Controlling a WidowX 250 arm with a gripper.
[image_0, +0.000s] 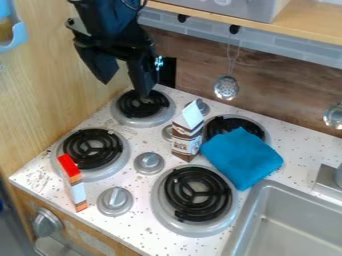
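Note:
The black gripper hangs at the upper left, above the back left burner. Its two fingers are apart, so it is open, and nothing is between them. A brown and white milk carton stands upright near the middle of the stove top, to the right of and below the gripper. Just right of the carton lies a blue cloth, partly covering the back right burner. At the front left, a narrow box with a red top and orange and white sides is beside the front left burner.
A grey sink is at the lower right, with a tap base behind it. The front right burner and a knob are at the front. A metal ladle hangs on the back wall below a wooden shelf.

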